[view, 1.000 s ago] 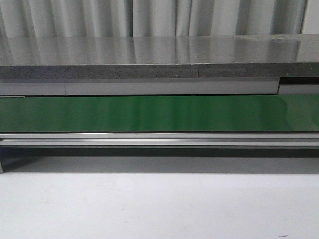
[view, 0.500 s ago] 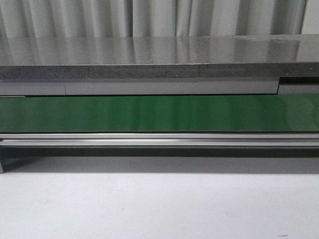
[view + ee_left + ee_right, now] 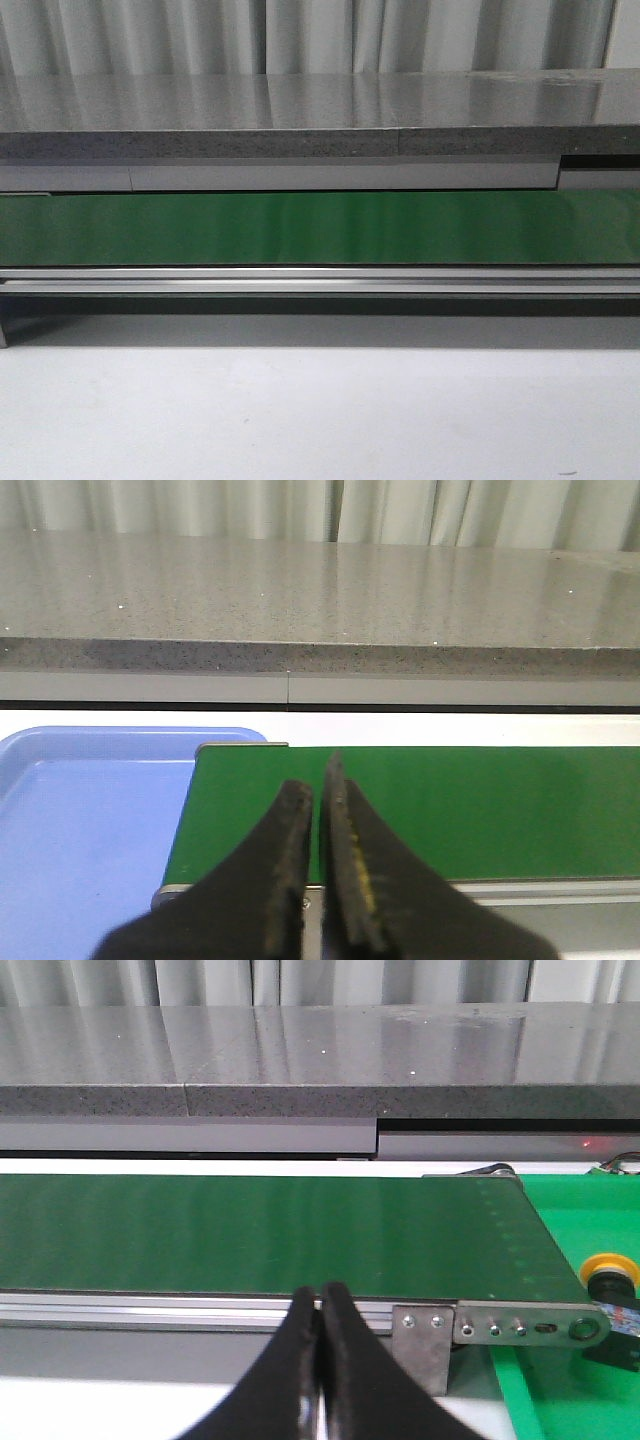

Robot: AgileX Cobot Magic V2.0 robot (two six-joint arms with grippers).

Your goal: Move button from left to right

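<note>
The button [image 3: 609, 1272] shows only in the right wrist view, at the frame's edge: a yellow round cap on a black body, resting on a green tray [image 3: 560, 1400] just past the conveyor's end. My right gripper [image 3: 320, 1296] is shut and empty, in front of the belt's metal rail, well apart from the button. In the left wrist view my left gripper [image 3: 318, 783] is shut with nothing in it, above the other end of the green belt [image 3: 450, 805]. Neither gripper appears in the front view.
The green conveyor belt [image 3: 320, 228] runs across the front view on a metal rail [image 3: 320, 282], with a grey stone counter [image 3: 300, 110] behind and a white table [image 3: 320, 410] in front. A blue tray [image 3: 80, 830] lies beside the belt's left end.
</note>
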